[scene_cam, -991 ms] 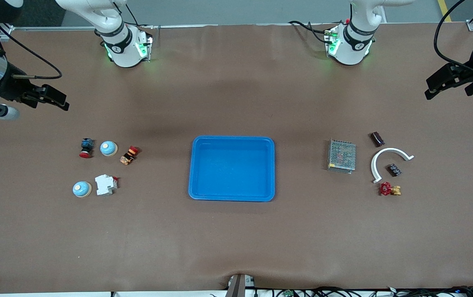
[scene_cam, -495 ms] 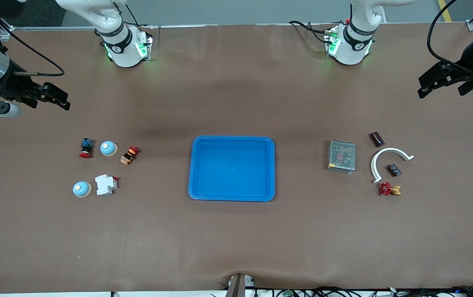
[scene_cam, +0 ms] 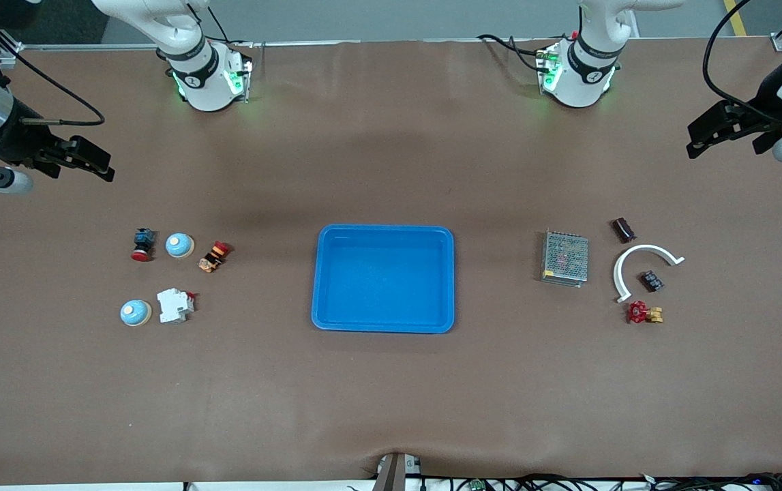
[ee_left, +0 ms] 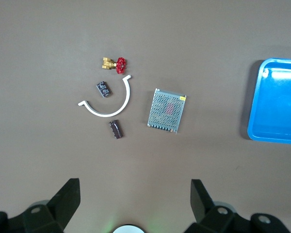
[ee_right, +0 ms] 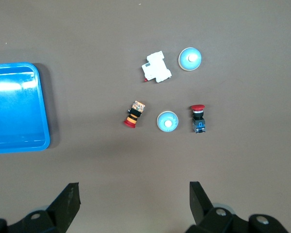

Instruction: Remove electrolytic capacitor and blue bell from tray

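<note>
Blue tray (scene_cam: 383,279) empty at table centre. Left gripper (scene_cam: 728,129) and right gripper (scene_cam: 77,158), both spread, nothing held, above table ends. Two bells (scene_cam: 178,245) (scene_cam: 136,312) at right arm's end; dark capacitor (scene_cam: 623,230) just beside white curved bracket (scene_cam: 643,266) at left arm's end.

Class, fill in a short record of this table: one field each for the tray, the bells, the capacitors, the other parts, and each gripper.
tray: blue tray, mid-table, nothing in it
bells: two blue bells, toward the right arm's end
capacitors: two dark capacitors, toward the left arm's end
other parts: mesh-covered power supply, white curved piece, red-handled valve
left gripper: open, holding nothing
right gripper: open, holding nothing
</note>
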Available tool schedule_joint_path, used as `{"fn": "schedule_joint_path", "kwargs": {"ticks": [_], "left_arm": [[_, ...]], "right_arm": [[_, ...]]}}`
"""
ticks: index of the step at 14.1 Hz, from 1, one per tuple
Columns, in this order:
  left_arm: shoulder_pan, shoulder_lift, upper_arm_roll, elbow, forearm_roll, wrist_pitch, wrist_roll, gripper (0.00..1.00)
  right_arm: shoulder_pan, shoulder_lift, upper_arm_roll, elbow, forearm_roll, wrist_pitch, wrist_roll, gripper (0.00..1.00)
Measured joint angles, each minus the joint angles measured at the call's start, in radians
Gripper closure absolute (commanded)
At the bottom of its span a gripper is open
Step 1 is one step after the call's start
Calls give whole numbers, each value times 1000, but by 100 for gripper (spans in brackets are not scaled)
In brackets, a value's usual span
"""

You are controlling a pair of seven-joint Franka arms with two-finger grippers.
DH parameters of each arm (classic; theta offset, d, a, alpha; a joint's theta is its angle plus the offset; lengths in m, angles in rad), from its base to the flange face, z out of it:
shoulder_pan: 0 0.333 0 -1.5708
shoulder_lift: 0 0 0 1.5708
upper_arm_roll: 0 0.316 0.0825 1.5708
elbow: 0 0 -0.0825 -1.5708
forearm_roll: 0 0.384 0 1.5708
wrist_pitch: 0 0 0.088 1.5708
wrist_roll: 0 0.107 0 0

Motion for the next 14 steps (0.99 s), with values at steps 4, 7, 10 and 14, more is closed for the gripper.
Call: {"fn": "schedule_joint_path", "kwargs": {"ticks": [4,7,10,14], "left_arm": [[0,-6,-5,-2,0,0,22,0],[1,-10,-5,-5,0,0,39,0],[2,-10,-3,-6,0,0,42,0],[4,-11,0,8,0,2,42,0]], "right_arm": [[-2,0,0,0,-12,8,0,0],[-9,-1,-2,0,-17,16,-1,0],[-33,-2,-3,-1,-24,36,-37,0],[-95,-2,-5,2,-24,39,-85,0]]}}
